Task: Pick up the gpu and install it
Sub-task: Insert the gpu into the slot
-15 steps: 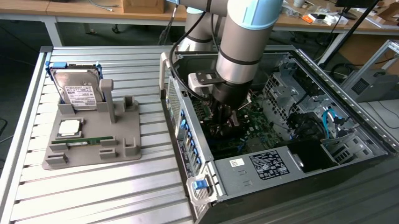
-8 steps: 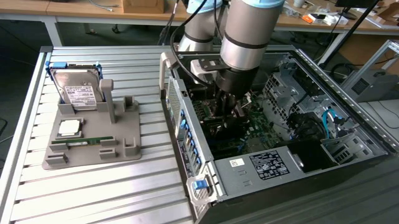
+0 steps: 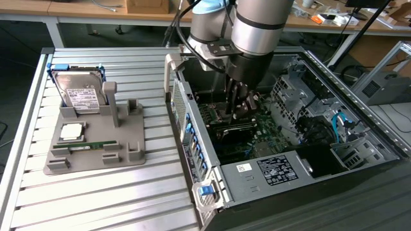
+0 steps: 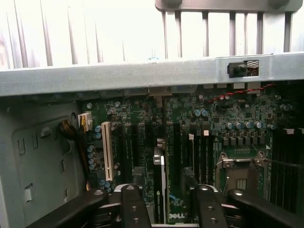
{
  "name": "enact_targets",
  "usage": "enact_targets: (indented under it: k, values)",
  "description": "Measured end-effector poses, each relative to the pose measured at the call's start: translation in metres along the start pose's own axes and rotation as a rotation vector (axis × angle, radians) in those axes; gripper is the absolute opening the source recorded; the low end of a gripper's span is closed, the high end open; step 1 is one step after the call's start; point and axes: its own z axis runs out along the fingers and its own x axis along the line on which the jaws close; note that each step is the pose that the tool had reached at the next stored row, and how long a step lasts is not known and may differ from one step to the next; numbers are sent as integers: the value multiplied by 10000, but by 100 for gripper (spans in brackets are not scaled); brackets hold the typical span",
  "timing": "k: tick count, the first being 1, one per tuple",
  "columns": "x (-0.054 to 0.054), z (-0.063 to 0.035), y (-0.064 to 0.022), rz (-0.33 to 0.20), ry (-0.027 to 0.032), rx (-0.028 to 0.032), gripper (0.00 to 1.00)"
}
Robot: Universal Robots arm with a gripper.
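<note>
End effector (image 3: 241, 103) hangs inside computer case (image 3: 334, 86) on slatted table (image 3: 96, 192).

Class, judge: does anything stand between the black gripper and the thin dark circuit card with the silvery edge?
Nothing visible does. The card stands upright on the green motherboard, between the gripper's spread fingers.

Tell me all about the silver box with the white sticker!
It's a hard drive: a boxy, silvery metal case with a white label and blue pieces along its sides. It stands on edge, leaning back, slotted into the grey holder at the exterior view's left, outside the computer.
</note>
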Motion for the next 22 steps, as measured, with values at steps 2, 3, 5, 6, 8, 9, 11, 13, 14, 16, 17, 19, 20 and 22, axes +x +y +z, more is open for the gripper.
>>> enact_targets:
  k: [2,3,5,6,8,9,11,13,14,16,17,19,20,22]
  values:
    - [1,-34,-1,1,-1,4,33]
    - [2,-46,-2,2,-2,4,27]
    - [2,-48,-2,-4,-3,5,21]
    - [2,-48,-2,-14,-4,6,15]
    - [4,-50,-1,-29,-2,5,11]
    - [6,-50,-3,-35,-3,6,11]
    - [8,-46,-34,-40,-3,-15,11]
    - [8,-26,-183,-47,5,-191,11]
    - [6,-17,-254,-49,8,-264,11]
    - [3,-5,-347,-55,11,-351,11]
    - [1,0,-395,-56,13,-392,11]
    - [-3,10,-484,-60,17,-466,11]
    - [-6,15,-544,-62,18,-512,11]
    - [-7,18,-580,-66,19,-536,11]
